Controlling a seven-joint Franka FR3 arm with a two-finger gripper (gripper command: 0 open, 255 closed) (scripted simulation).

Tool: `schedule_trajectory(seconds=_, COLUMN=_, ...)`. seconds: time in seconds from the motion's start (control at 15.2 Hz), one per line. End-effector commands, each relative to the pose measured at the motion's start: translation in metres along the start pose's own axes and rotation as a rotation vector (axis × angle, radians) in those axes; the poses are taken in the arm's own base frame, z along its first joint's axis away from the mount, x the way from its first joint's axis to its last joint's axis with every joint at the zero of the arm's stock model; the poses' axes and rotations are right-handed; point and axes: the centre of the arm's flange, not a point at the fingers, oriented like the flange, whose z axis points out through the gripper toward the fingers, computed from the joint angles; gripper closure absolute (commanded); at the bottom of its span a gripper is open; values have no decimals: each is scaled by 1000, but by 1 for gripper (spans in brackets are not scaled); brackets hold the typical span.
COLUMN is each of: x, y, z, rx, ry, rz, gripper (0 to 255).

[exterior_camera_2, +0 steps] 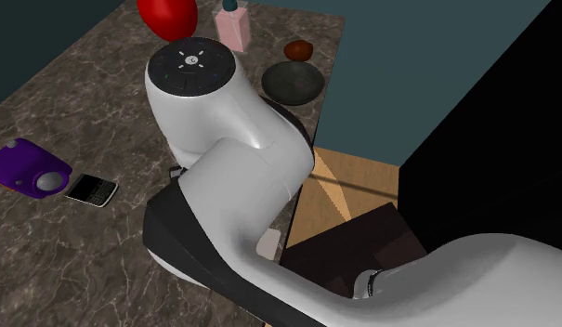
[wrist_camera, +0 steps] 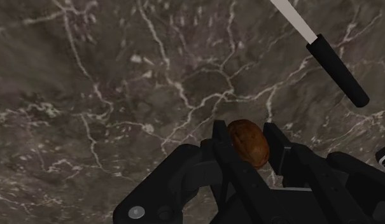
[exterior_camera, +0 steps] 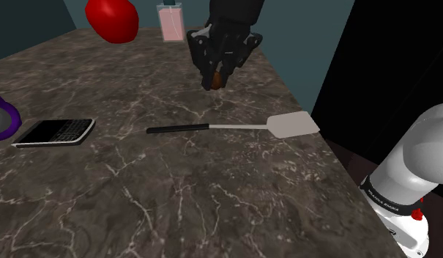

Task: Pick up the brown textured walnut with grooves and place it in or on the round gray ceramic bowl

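The black gripper point(wrist_camera: 247, 137) is clenched on the brown walnut point(wrist_camera: 249, 145), one finger on each flank, so the round nut is pinned across its middle and cannot roll. In the shoulder view the hand points down at the dark marble countertop point(exterior_camera: 212, 198). I cannot tell whether the nut touches the stone or hangs clear. A spatula point(exterior_camera: 231, 127) lies at the hand's 6 o'clock and a pink bottle point(exterior_camera: 170, 23) at its 10 o'clock. In the second exterior view the gray bowl point(exterior_camera_2: 293, 84) sits at the bottle's 4 o'clock, near the counter edge. Carrying the nut there looks like the remaining step.
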Motion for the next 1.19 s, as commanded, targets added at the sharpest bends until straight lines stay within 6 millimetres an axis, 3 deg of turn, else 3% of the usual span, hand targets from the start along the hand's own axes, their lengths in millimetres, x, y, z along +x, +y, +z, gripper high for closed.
schedule_trajectory(seconds=0.0, x=3, y=-1, z=-10, rx=0, ry=0, rz=0, gripper=255)
schedule_trajectory(seconds=0.92, x=19, y=-12, z=-79, rx=0, ry=0, rz=0, gripper=255)
schedule_trajectory(seconds=1.12, x=45, y=18, z=-78, rx=0, ry=0, rz=0, gripper=255)
